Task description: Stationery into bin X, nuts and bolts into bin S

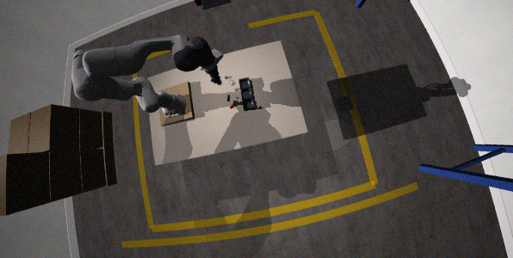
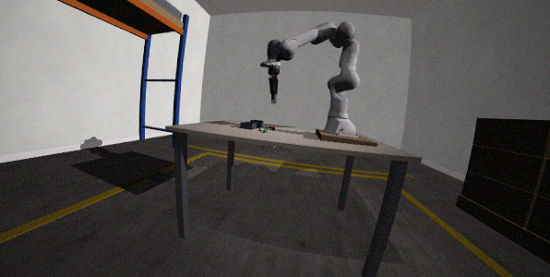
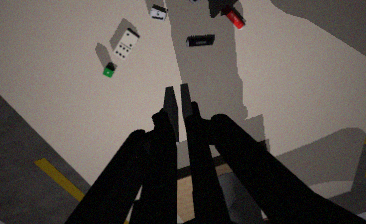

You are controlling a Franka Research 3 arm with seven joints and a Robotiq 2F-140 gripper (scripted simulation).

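The small things lie scattered on the desk (image 1: 275, 119) near its centre, just beside the dark bins (image 1: 247, 94). From the wrist view they read as a green-tipped piece (image 3: 109, 70), a white domino-like tile (image 3: 124, 44), a second white piece (image 3: 158, 12), a dark flat bar (image 3: 200, 40) and a red cylinder (image 3: 235, 18); which are stationery and which are nuts or bolts is too small to tell. All look light, rigid and small, so they would probably skid or tip if nudged. The likely best hold is across the short width of each, coming straight down, with the round red one pinched across its middle so it does not roll. The bin marks cannot be read. The end effector (image 3: 177, 102) hangs high above the desk, near the scattered pieces, fingers nearly together with nothing between them. It would need to spread before descending.
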